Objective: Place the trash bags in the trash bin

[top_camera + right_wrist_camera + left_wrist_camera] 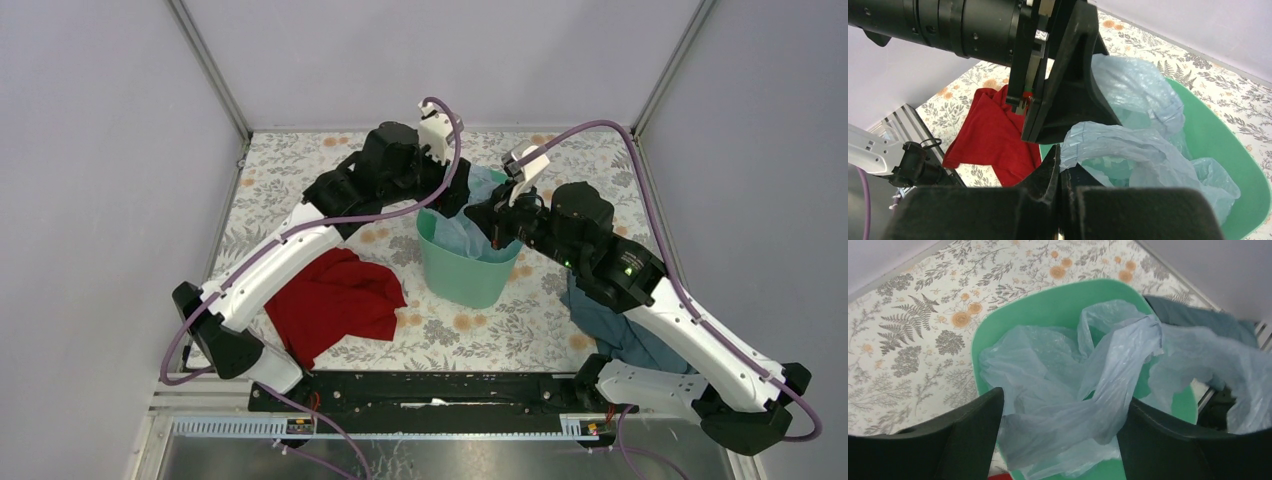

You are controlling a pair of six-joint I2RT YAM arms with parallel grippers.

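Trash bag [463,236] film, pale blue and see-through, is lying crumpled in the mouth of the trash bin [462,275], and part of it is spilling over the rim. In the top view the mint-green bin is standing upright near the middle of the floral table [500,325], between your two arms. Your left gripper [452,195] is hanging over the bin's far left rim, and your right gripper [485,218] is reaching in from the right. A red cloth [335,298] is lying on the table left of the bin. A teal cloth [620,338] is lying to the right, partly under your right arm.

From the left wrist you are looking straight down into the bin. Your claw's two dark fingers [975,432] are standing wide apart, and a twisted band of the bag is running between them without being clamped. The film is also stretching off to the right, past the bin's rim, above the teal cloth.

From the right wrist your fingers are pressing flat together, and they are pinching an edge of the bag at their tips. The rest of the film is trailing down into the bin. Your left gripper is filling the upper middle of this view, just above the bag.

Whether this is one bag or several, you cannot tell.
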